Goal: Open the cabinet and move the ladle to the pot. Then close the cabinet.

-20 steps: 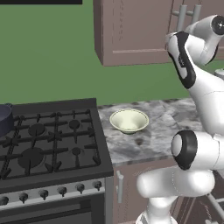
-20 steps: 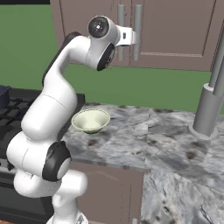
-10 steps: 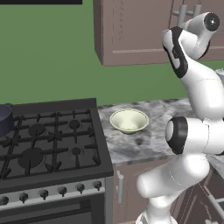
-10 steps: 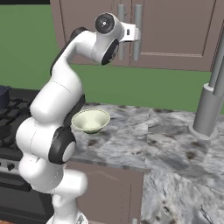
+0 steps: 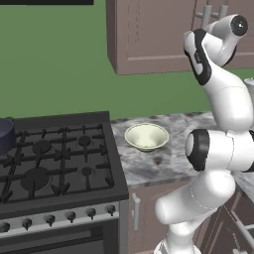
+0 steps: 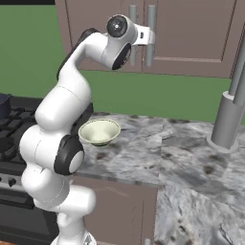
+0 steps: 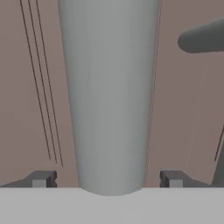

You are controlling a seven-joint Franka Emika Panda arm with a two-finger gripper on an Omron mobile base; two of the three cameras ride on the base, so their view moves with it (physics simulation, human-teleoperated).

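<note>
1. The cabinet (image 6: 191,38) hangs on the wall directly ahead of the gripper (image 7: 109,180), doors shut. I judge a door to be stiff and fairly heavy, swinging on hinges, so it wants a steady pull along an arc, not a straight tug.
2. The place to take hold is the handle (image 7: 109,96), a long upright grey bar (smooth, probably slippery, but rigid). A grip near mid-length should leave room for slip either way.
3. In the hand view the bar stands between the two fingertips (image 7: 41,178), which sit clear of it on either side with a gap showing at each, so the gripper is spread wide around the bar and nothing is clamped. Whether the bar touches the palm I cannot tell.
4. A second bar handle (image 6: 133,36) stands just beside the gripper, on the neighbouring door.
5. Well below the gripper, a cream bowl (image 5: 146,136) sits on the table (image 6: 182,158); the pot (image 5: 6,134) is farther off, on the stove (image 5: 54,158).
</note>
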